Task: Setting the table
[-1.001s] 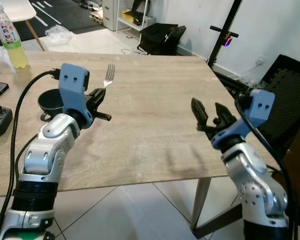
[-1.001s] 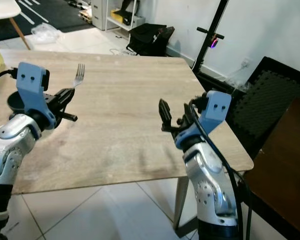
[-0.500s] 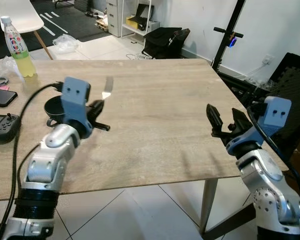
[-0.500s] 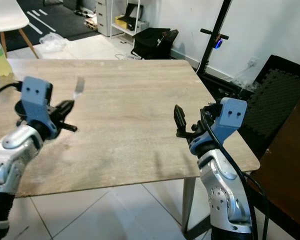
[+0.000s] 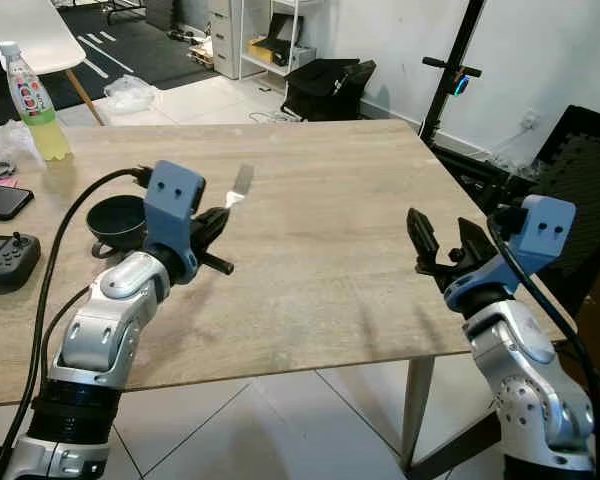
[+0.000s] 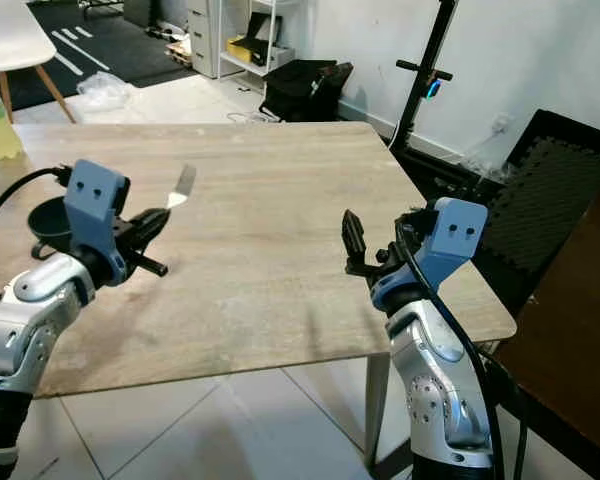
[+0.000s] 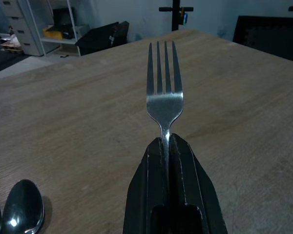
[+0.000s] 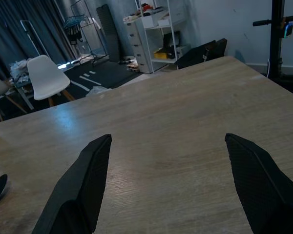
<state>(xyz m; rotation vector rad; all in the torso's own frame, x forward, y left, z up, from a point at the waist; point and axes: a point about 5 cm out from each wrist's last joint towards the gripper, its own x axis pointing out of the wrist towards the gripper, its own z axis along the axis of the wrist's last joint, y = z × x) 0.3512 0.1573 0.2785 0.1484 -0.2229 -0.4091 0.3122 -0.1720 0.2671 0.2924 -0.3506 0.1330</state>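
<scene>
1. Left eye view: The left pincer [image 5: 216, 222] is pinched tight on the handle of a fork [image 5: 240, 185]. The fork is up in the air over the wooden surface [image 5: 320, 230], with its prongs pointing toward 1 o'clock. Only the thin handle is gripped, so the fork could slip or twist if the arm moves fast. The left arm is bent, with its elbow low by the near edge. A dark bowl [image 5: 118, 220] sits just beside the arm at 9 o'clock, and the arm could bump it if it swings that way.

2. Right eye view: The right pincer [image 6: 358, 245] holds nothing and its fingers are spread apart. It hangs over the surface near the 3 o'clock edge, pointing toward the middle. The right arm comes up from below the edge, so it could knock the edge if it drops.

3. Left wrist view: The fork stands straight out from the two black fingers [image 7: 151, 180], which press on its handle from both sides. A spoon [image 7: 22, 213] lies on the surface close by. If the fork is put down too near, it could hit the spoon.

4. Right wrist view: The two black fingers [image 8: 80, 187] are wide open, with bare wood between them. A white chair [image 8: 47, 78] stands far behind the surface.
</scene>
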